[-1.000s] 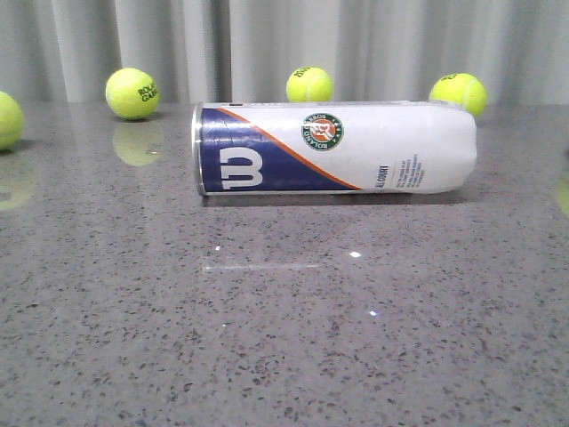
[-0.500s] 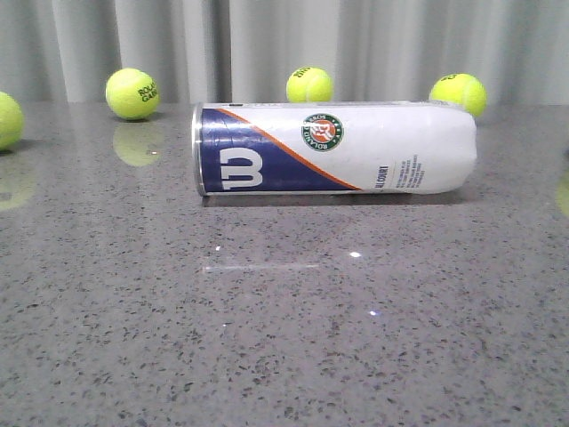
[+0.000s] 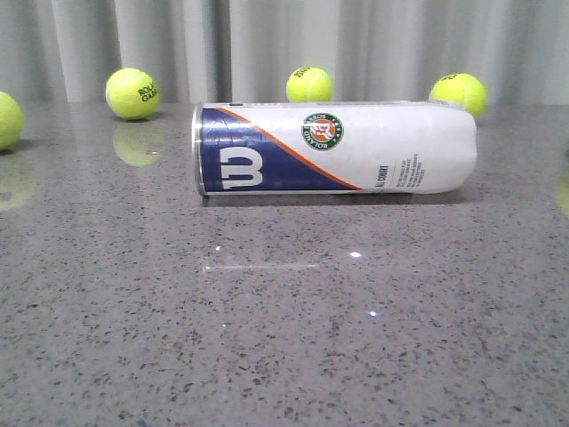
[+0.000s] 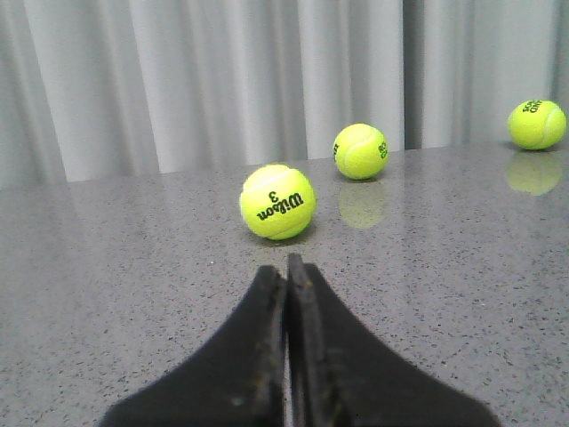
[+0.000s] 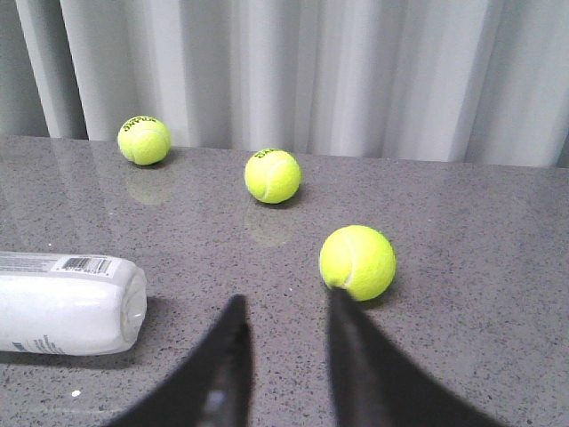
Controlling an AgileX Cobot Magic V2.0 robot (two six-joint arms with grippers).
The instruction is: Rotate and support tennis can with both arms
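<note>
From the front, a tennis ball [image 3: 7, 119] sits cut off at the far left edge of the grey speckled table [image 3: 284, 347], and a second ball [image 3: 132, 92] printed with dark lettering rests further back, near the pale curtain [image 3: 284, 44]. The tennis can [image 3: 333, 148] lies on its side across the middle of the table, its metal rim [image 3: 197, 149] pointing left and its white rounded end pointing right. The navy panel with the white W logo [image 3: 242, 168] faces the camera, the orange stripe runs diagonally beside it, and the round emblem [image 3: 323, 131] sits near the top edge. A third ball [image 3: 309, 84] shows just behind the can, and a fourth [image 3: 458, 92] behind its right end. Neither arm appears in the front view.

In the left wrist view, the left gripper [image 4: 286, 267] has its 2 black fingers pressed together, holding nothing, hovering over bare table. A ball marked "Wilson" lies just ahead of it, with 2 more balls [image 4: 360, 151] [image 4: 536, 124] further off.

In the right wrist view, the right gripper [image 5: 284, 307] has its fingers narrowly parted and empty. The white end of the can [image 5: 71, 302] (barcode visible) lies off to one side, apart from the fingers. One ball [image 5: 357, 261] sits close by one fingertip; whether it touches cannot be told. 2 others [image 5: 272, 175] [image 5: 144, 140] lie nearer the curtain.
</note>
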